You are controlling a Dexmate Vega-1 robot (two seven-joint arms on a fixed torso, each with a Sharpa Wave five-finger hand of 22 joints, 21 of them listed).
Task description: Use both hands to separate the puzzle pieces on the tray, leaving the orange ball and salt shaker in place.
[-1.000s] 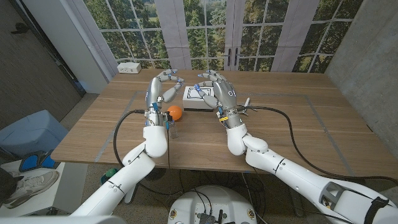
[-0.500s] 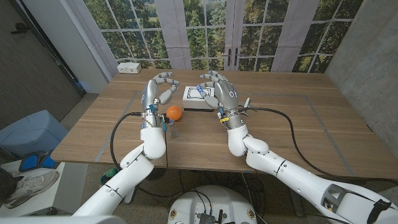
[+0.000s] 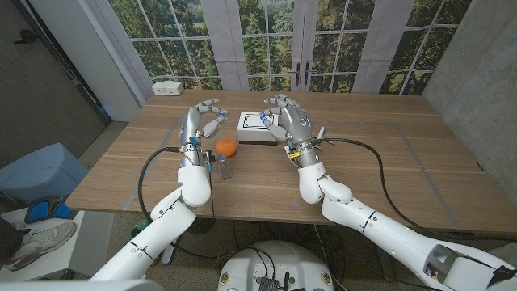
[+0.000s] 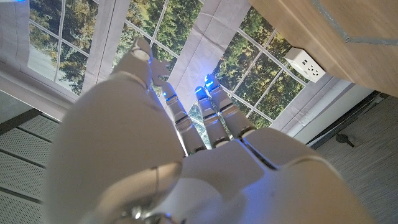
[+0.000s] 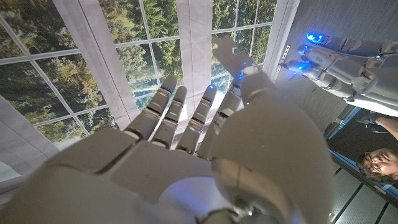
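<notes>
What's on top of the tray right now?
The right hand hovers over the white tray's right part, hiding that side. Dark puzzle outlines show on the left part; individual pieces can't be told apart.

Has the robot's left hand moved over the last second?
Yes. The left hand drifted to the robot's left, away from the white tray.

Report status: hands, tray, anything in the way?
Left hand open, beside tray. Right hand open, over tray's right edge. Ball and shaker sit in front of tray, untouched.
</notes>
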